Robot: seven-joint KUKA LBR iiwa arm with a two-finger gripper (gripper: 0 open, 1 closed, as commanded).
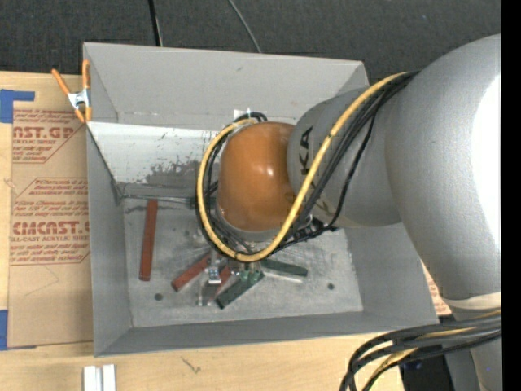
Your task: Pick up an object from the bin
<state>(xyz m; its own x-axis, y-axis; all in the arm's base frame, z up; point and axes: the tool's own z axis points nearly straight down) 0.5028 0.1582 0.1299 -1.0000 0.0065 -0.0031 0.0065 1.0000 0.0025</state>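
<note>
The single camera hangs above the grey bin [107,243] and looks down into it, tilted somewhat to one side, so the far wall [220,88] beyond the arm's orange cover [252,177] spreads as a broad slope. It sits near enough that the bin spans most of the width, and the arm [431,161], entering from the right, looms large close to the lens.
</note>
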